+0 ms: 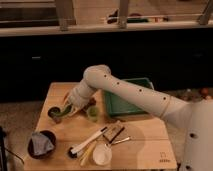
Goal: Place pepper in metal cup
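My gripper is at the left of the wooden table, at the end of the white arm that reaches in from the right. It is shut on the pepper, a slim green piece that hangs down from the fingers. The pepper's lower end is over the metal cup, a small dull grey cylinder standing near the table's left edge. I cannot tell whether the pepper touches the cup. The orange bowl is mostly hidden behind the gripper.
A small light green cup stands just right of the gripper. A green tray sits at the back right. A dark bowl with grey cloth is at the front left. Utensils, a dark block and a white disc lie at the front.
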You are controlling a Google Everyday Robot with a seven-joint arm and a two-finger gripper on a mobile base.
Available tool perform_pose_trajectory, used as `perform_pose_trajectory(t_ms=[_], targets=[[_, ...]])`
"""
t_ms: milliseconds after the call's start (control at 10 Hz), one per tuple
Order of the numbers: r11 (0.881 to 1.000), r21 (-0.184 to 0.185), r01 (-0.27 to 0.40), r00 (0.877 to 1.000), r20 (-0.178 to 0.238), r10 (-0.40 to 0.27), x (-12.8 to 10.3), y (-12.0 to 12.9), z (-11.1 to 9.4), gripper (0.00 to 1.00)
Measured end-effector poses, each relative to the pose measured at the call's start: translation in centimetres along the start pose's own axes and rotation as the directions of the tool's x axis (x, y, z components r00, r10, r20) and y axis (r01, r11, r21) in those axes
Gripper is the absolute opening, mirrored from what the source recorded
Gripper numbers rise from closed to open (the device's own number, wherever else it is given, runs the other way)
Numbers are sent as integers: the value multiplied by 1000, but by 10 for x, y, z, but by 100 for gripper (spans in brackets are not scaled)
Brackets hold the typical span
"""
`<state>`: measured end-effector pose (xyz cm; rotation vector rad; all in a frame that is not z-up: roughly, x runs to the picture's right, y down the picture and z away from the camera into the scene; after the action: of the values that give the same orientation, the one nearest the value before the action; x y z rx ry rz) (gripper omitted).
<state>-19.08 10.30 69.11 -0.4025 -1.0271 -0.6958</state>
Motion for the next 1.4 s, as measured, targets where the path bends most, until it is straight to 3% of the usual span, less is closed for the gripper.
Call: perform_pose_trajectory(t_ms=[300, 700, 1200, 1300, 1400], targets=[[1000, 3, 17, 997, 79, -18, -14, -15, 14, 0], [1000, -5, -7, 985, 173, 8, -28, -32, 28, 0], [997, -34, -66, 967, 245, 72, -30, -40, 39, 0], [994, -56, -93, 950, 292, 105, -30, -43, 47, 0], [993, -62, -98, 944, 310, 112, -31, -44, 50, 0]])
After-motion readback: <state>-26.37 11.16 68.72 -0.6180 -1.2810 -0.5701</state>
